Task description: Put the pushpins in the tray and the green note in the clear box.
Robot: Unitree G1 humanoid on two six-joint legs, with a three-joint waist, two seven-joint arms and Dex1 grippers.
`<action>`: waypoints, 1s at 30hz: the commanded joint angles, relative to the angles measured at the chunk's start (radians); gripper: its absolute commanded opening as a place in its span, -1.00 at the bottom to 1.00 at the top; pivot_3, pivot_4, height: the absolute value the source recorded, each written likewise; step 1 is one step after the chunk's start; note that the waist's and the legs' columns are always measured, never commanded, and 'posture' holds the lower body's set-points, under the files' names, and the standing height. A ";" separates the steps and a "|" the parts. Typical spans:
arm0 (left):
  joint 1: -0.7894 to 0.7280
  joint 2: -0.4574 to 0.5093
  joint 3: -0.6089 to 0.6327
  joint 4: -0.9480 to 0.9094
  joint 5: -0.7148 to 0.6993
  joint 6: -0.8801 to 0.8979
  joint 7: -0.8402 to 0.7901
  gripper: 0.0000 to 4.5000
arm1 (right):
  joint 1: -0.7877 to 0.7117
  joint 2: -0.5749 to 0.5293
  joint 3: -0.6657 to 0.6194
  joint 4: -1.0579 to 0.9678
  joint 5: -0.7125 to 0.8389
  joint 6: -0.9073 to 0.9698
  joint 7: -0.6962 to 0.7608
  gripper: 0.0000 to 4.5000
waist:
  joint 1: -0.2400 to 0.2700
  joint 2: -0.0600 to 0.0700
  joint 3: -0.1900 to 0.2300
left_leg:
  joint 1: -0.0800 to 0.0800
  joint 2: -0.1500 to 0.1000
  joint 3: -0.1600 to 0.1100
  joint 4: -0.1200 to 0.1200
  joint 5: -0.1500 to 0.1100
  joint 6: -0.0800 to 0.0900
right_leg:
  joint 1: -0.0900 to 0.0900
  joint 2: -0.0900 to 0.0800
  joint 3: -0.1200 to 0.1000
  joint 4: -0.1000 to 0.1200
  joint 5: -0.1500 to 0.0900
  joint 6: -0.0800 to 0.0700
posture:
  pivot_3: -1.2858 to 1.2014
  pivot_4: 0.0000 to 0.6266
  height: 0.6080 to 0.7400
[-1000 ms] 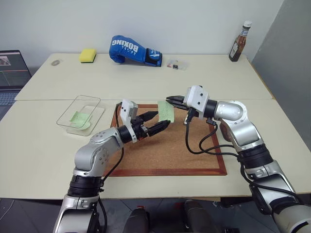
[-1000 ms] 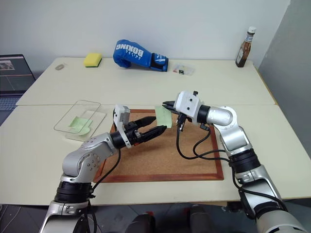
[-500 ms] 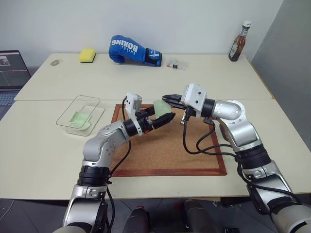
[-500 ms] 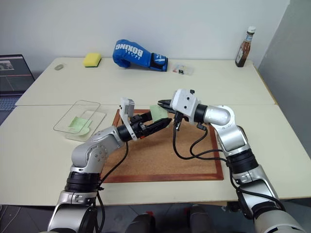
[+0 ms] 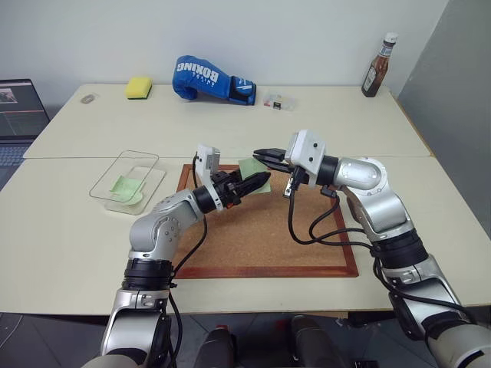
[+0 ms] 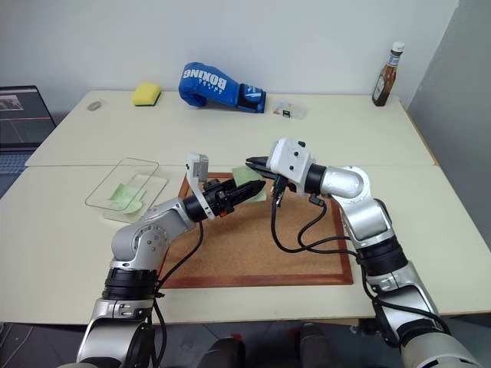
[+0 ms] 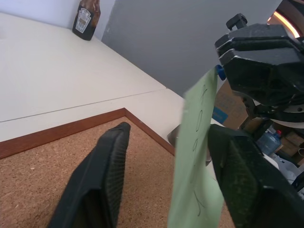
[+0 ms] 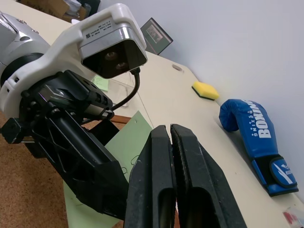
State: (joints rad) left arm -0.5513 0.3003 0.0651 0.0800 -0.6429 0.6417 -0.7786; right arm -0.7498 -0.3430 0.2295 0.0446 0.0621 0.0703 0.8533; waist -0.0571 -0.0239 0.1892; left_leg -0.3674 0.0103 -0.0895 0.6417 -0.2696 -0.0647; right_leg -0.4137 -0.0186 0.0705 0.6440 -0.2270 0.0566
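The green note (image 5: 250,165), a thin pale-green paper square with faint handwriting, hangs edge-on in the air above the far edge of the corkboard (image 5: 261,238), pinched at its top by the right gripper (image 5: 265,156), whose two black ribbed fingers are pressed fully together on it. The left gripper (image 5: 253,184) reaches in from the 8 o'clock side; the left wrist view shows its two textured fingers (image 7: 102,175) standing partly apart on either side of the sheet, one close to the paper and the other clear of it, so no firm clamp can be confirmed there. That same view shows a dark blue pushpin head (image 7: 220,72) at the note's upper corner beside the right gripper's housing, too small to find in the head views. The right wrist view shows the paper's flat face and the left gripper's white camera housing. The clear box (image 5: 129,180), a shallow transparent plastic container with rounded corners, sits on the cream table (image 5: 61,230) at 9 o'clock from the corkboard, well apart from the note, and holds another pale-green slip (image 5: 125,186). The corkboard is granular brown cork in a reddish wood frame. Toward 12 o'clock lie a blue boxing glove (image 5: 207,78), a yellow sponge (image 5: 138,87) and a tiny clear case (image 5: 279,101); a brown sauce bottle (image 5: 378,67) stands at 1 o'clock.
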 commanded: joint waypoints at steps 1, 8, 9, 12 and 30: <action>-0.006 -0.003 -0.002 -0.022 0.000 -0.011 -0.009 -0.21 | 0.002 0.010 -0.003 -0.050 0.022 0.005 0.000 -1.00 | 0.000 0.000 0.000 | 0.000 0.000 0.000 0.000 0.000 0.000 | 0.000 0.000 0.000 0.000 0.000 0.000 | 0.03 -0.52 1.00; -0.013 -0.005 -0.003 -0.010 0.009 -0.015 -0.006 -0.82 | 0.006 0.014 -0.002 -0.068 0.025 0.019 -0.005 -1.00 | 0.000 0.000 0.000 | 0.000 0.000 0.000 0.000 0.000 0.000 | 0.000 0.000 0.000 0.000 0.000 0.000 | 0.03 -0.52 1.00; -0.015 -0.007 -0.003 -0.007 0.010 -0.016 -0.005 -0.87 | 0.007 0.014 -0.002 -0.072 0.025 0.021 -0.006 -1.00 | 0.000 0.000 0.000 | 0.000 0.000 0.000 0.000 0.000 0.000 | 0.000 0.000 0.000 0.000 0.000 0.000 | 0.03 -0.52 1.00; -0.020 -0.011 -0.001 0.003 0.017 -0.022 0.002 -0.99 | 0.009 0.014 -0.003 -0.078 0.026 0.027 -0.008 -1.00 | 0.000 0.000 0.000 | 0.000 0.000 0.000 0.000 0.000 0.000 | 0.000 0.000 0.000 0.000 0.000 0.000 | 0.03 -0.52 1.00; -0.025 -0.025 0.079 0.071 -0.013 0.054 0.111 -0.99 | 0.015 0.005 -0.010 -0.081 0.021 0.032 -0.017 -1.00 | 0.000 0.000 0.000 | 0.000 0.000 0.000 0.000 0.000 0.000 | 0.000 0.000 0.000 0.000 0.000 0.000 | 0.03 -0.52 1.00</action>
State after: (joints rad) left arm -0.5625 0.2849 0.0951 0.1388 -0.6149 0.6592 -0.6924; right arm -0.7285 -0.3359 0.2370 0.0048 0.0713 0.1100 0.8458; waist -0.0573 -0.0238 0.1892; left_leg -0.3674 0.0103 -0.0895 0.6417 -0.2696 -0.0647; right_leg -0.4137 -0.0187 0.0704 0.6441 -0.2269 0.0566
